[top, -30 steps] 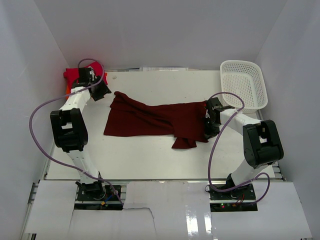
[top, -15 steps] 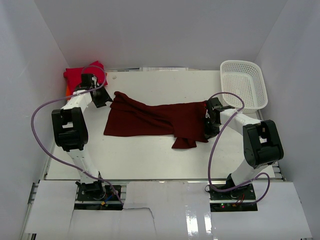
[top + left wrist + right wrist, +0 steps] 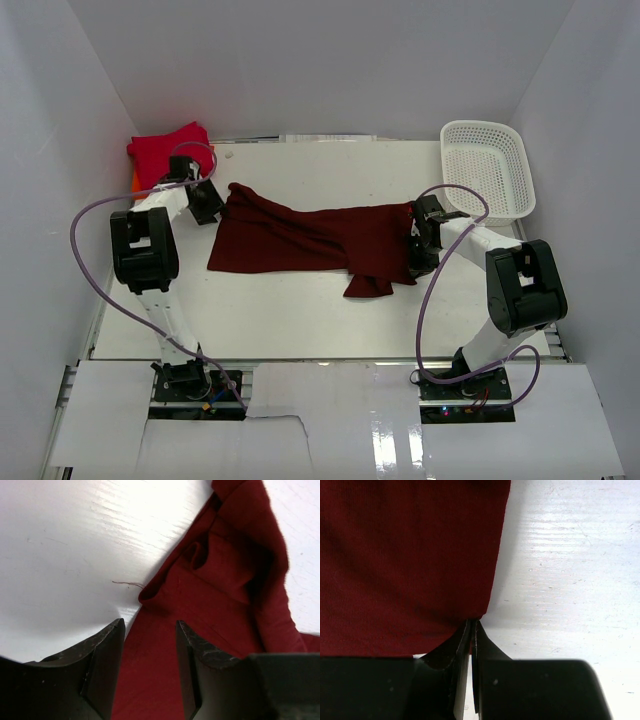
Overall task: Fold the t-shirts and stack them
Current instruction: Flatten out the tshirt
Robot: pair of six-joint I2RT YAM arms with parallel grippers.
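So the maroon shirt [image 3: 310, 238] is lying spread out across the middle of the surface [image 3: 300, 310]. The red shirt [image 3: 165, 150] is bunched in the upper left corner, with a sliver of orange shirt [image 3: 134, 181] peeking out at its lower left edge, and the white basket [image 3: 488, 168] sits off in the upper right. The left fingers [image 3: 213, 204] are apart right over the maroon shirt's rumpled left edge, cloth showing in the gap, while the right fingers [image 3: 471, 630] are pinched together on its right edge.
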